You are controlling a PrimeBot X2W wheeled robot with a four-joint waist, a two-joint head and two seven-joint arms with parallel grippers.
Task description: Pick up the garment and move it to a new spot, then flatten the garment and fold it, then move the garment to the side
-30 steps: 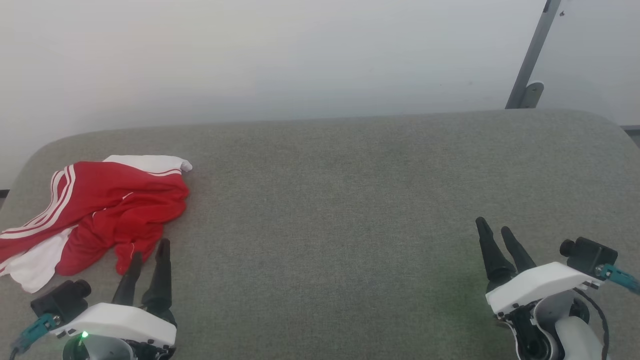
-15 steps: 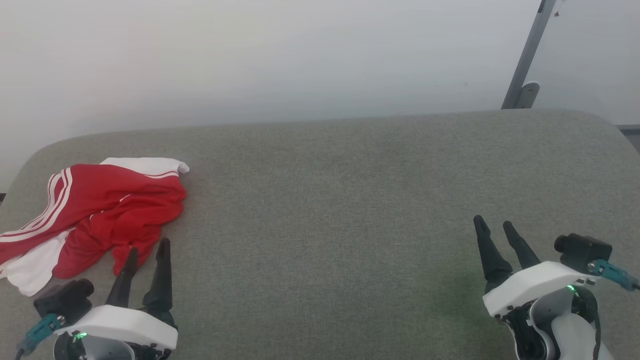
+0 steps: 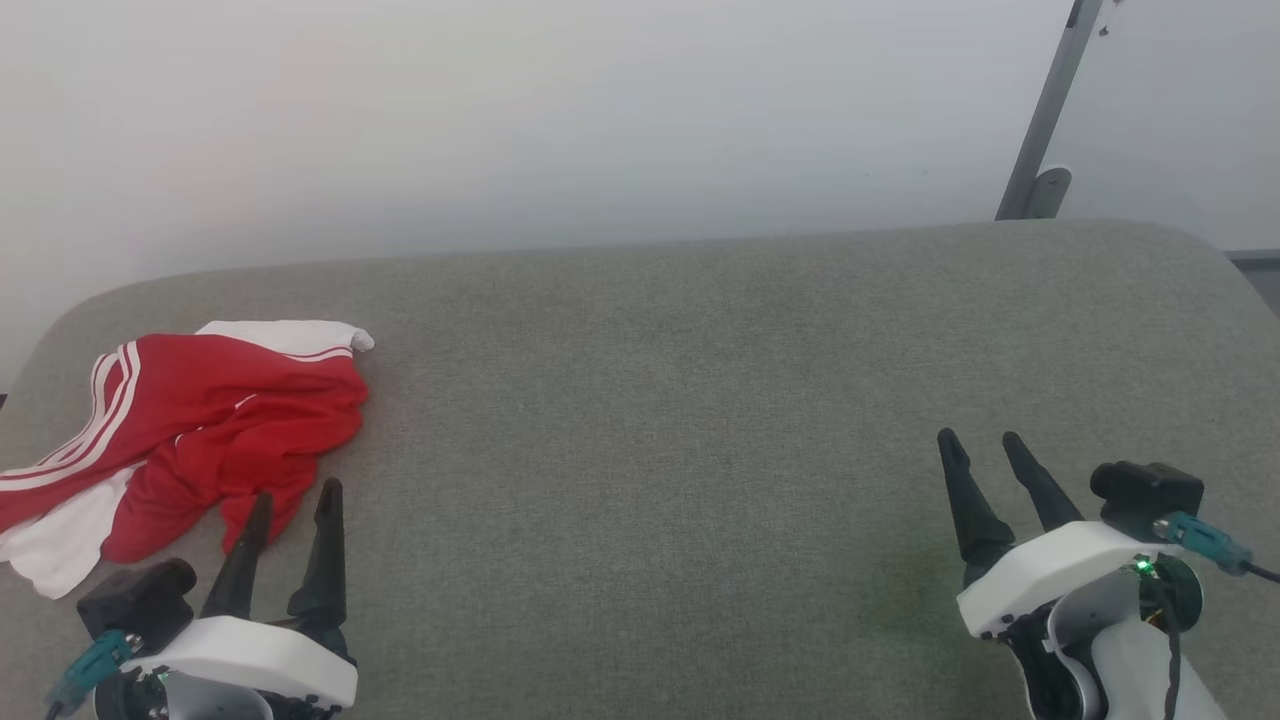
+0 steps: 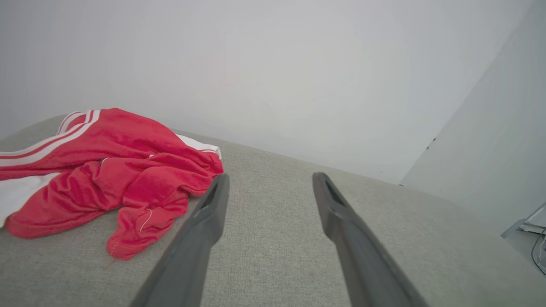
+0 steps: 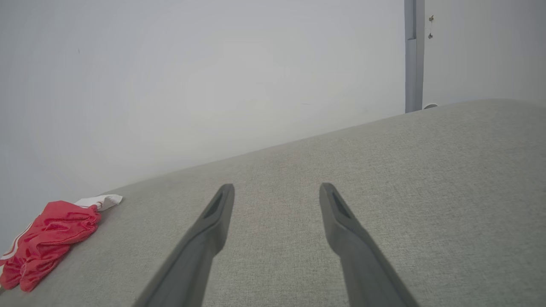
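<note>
— Grey woven cloth covers the wide padded surface [image 3: 700, 400] with rounded far corners. Behind it stands a plain white wall [image 3: 500, 120], with a slanting grey metal post [image 3: 1040, 110] at the right. From the head, where is the garment?

— The garment [image 3: 200, 430], a crumpled red jersey T-shirt of thin soft fabric with red-and-white striped trim, lies at the far left of the surface. Its long axis goes diagonally, from the near left edge up toward the far right, where a white sleeve [image 3: 300, 335] points to the right.

— And the grippers there?

— The left gripper [image 3: 297, 490], two long dark fingers on a white body, is at the lower left. Its fingers are spread and hold nothing, and its tips are in the air above the near red fold. The right gripper [image 3: 978, 437] is at the lower right, also spread wide and empty, well apart from the garment.

— What does the left wrist show?

— The garment [image 4: 106, 170] lies to the left of the left gripper [image 4: 271, 175]. Its long axis runs left to right, the striped trim is on the far side, and one red flap reaches toward the camera. The fingertips are well above the fold and do not touch it.

— And the right wrist?

— The right gripper [image 5: 277, 186] has its fingers apart over bare grey cloth. The garment [image 5: 47, 238] is small at the lower left, with its white sleeve [image 5: 102, 200] toward the wall.
</note>
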